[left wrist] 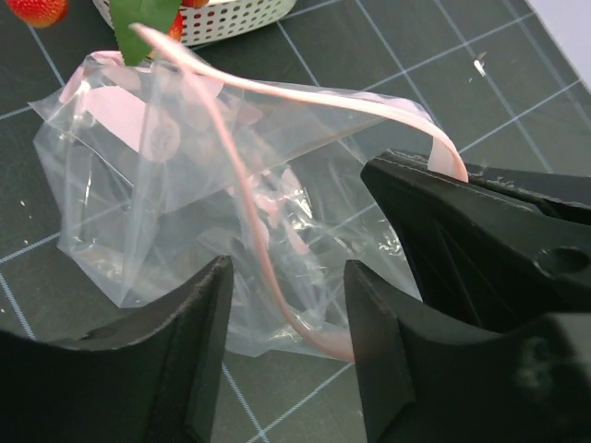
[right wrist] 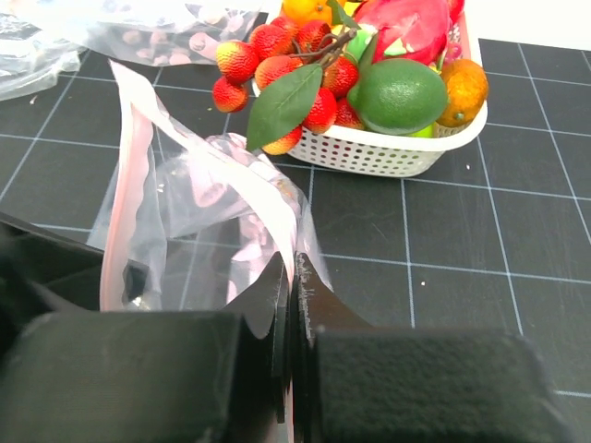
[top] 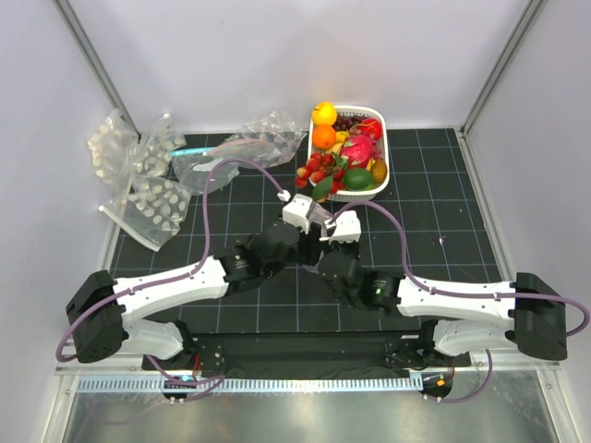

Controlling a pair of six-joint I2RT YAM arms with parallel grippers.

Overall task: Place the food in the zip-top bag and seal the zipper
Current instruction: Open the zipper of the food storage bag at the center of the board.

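A dark desk [top: 443, 277] mat ruled with a pale grid lies between plain white walls. At its middle the right pincer [right wrist: 294, 277] is closed tight on the zipper [left wrist: 305, 92], nipping one end of that thin pink strip between its black fingertips. The left pincer [left wrist: 288, 272] stands partly open, its fingers well apart on either side of the strip and gripping nothing. The zip-top bag [left wrist: 138, 212], soft crinkled clear film with pale dots, hangs from the right pincer above the mat just in front of the basket [right wrist: 369, 157]. Its mouth gapes, and the zipper arcs from the basket side across to the right pincer. The white perforated plastic basket holds knobbly red lychees [right wrist: 268, 46] with a smooth green leaf [right wrist: 282, 106] hanging over the rim, a pink dragon fruit [right wrist: 411, 28] and a glossy green round fruit [right wrist: 402, 92]. More clear bags [top: 148, 203] lie far left.
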